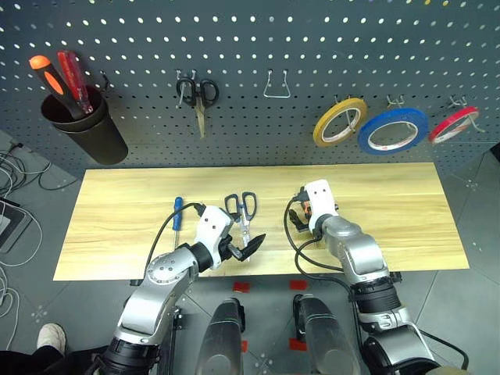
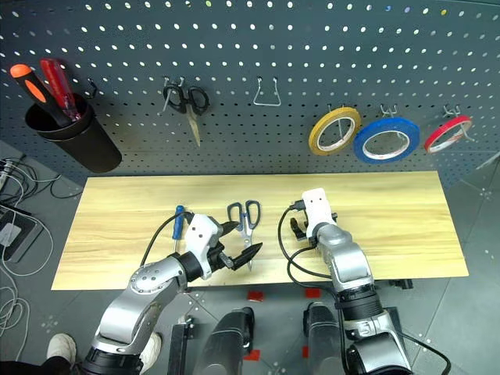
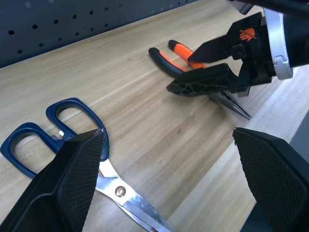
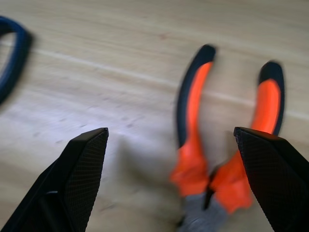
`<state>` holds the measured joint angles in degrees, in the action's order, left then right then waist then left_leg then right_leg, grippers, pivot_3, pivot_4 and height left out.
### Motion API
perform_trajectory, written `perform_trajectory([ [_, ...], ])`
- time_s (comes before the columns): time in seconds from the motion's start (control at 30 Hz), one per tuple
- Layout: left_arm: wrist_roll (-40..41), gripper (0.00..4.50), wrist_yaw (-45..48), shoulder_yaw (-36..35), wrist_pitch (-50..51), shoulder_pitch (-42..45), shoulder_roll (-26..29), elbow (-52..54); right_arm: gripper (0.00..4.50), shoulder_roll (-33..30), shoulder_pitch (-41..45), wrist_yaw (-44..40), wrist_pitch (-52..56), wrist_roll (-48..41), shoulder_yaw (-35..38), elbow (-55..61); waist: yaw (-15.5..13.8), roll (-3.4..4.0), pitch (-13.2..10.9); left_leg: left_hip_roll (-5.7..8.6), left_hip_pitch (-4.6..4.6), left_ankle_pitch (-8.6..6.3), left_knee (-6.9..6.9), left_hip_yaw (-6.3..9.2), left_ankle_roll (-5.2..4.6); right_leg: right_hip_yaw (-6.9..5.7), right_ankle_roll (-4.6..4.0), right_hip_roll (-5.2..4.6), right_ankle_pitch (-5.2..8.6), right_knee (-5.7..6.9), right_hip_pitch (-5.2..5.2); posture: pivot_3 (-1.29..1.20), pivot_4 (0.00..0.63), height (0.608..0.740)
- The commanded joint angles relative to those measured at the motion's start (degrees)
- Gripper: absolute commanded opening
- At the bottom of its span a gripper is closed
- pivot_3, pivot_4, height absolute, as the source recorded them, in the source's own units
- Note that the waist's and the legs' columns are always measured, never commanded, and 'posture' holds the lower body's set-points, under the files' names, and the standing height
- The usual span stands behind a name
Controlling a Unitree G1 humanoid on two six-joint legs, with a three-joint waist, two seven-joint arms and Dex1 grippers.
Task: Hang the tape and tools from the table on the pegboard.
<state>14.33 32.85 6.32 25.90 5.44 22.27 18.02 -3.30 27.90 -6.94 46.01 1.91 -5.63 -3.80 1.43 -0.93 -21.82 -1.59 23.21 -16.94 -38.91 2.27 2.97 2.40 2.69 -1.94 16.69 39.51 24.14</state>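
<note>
Showing the pliers pick-up stage: the right end effector (image 4: 169, 183), spread wide and empty, hovers above the orange-handled pliers (image 4: 222, 159) on the counter (image 1: 117, 211), apparently about to grasp them. The next move likely calls for lowering until the fingers straddle one handle, then closing. The left end effector (image 3: 169, 188), equally wide and empty, hangs over the blue-handled scissors (image 3: 58, 140), left of the pliers; the blue screwdriver (image 1: 177, 212) lies farther left. The blue tape (image 1: 393, 130) already hangs on the pegboard (image 1: 250, 47), between yellow and red rings. The right wrist view reveals the pliers' handles between the fingers, largely hidden by the arm in the head views; the left wrist view shows both tools together.
</note>
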Motion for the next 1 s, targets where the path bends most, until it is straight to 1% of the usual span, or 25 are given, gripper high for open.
perform_trajectory([
  [0.03, 1.22, 4.5, -0.51, -0.88, 0.47, 0.3, -0.44, 2.71, 4.45, -0.74, 0.27, 0.32, -1.53, 0.42, 0.23, 1.42, 0.0, 0.01, -0.24, -0.01, 0.01, 0.0, 0.0, 0.0, 0.0, 0.01, 0.0, 0.0, 0.0, 0.0, 0.02, 0.12, 0.453, 0.74],
  [0.33, 2.01, 4.5, -0.69, -1.28, 0.51, -0.29, 0.32, 2.92, 4.45, -1.03, -0.66, 0.28, 4.9, 0.0, -0.11, 11.77, 0.03, 0.03, -0.58, -0.08, 0.17, 0.01, 0.05, 0.01, 0.01, 0.0, 0.0, 0.01, 0.0, -0.02, 0.2, 0.12, 0.453, 0.74],
  [0.5, 2.19, 4.5, -0.52, -1.7, 0.41, 0.21, 0.35, 2.06, 4.45, 1.15, -2.21, 1.53, 10.34, -0.84, 0.76, 15.72, 0.02, 0.03, -0.65, -0.08, 0.21, 0.01, 0.06, 0.06, 0.02, -0.02, 0.01, -0.02, 0.0, -0.09, 0.21, 0.11, 0.453, 0.74],
  [0.7, 2.33, 4.5, -0.13, -2.03, 0.75, 0.73, 0.82, 2.07, 4.45, 2.4, -2.63, 3.08, 10.79, -1.09, 2.03, 13.03, 0.01, 0.04, -1.06, -0.08, 0.22, 0.01, 0.09, 0.07, 0.02, -0.03, 0.01, -0.02, 0.0, -0.11, 0.22, 0.12, 0.46, 0.74],
  [0.8, 2.54, 4.5, 0.03, -2.2, 1.06, 0.45, 1.22, 2.55, 4.45, 2.14, -1.86, 3.83, 9.68, -0.77, 2.6, 10.8, 0.02, 0.03, -1.49, -0.08, 0.22, 0.01, 0.1, 0.07, 0.02, -0.03, 0.01, -0.02, 0.0, -0.13, 0.24, 0.12, 0.464, 0.74],
  [1.0, 2.8, 4.5, -0.14, -2.52, 1.66, -0.17, 1.45, 3.35, 4.45, 1.98, 0.16, 6.16, 7.68, -0.52, 4.3, 7.67, 0.0, 0.04, -1.61, -0.08, 0.24, 0.02, 0.12, 0.07, 0.04, -0.04, 0.01, -0.02, 0.0, -0.15, 0.25, 0.12, 0.465, 0.74],
])
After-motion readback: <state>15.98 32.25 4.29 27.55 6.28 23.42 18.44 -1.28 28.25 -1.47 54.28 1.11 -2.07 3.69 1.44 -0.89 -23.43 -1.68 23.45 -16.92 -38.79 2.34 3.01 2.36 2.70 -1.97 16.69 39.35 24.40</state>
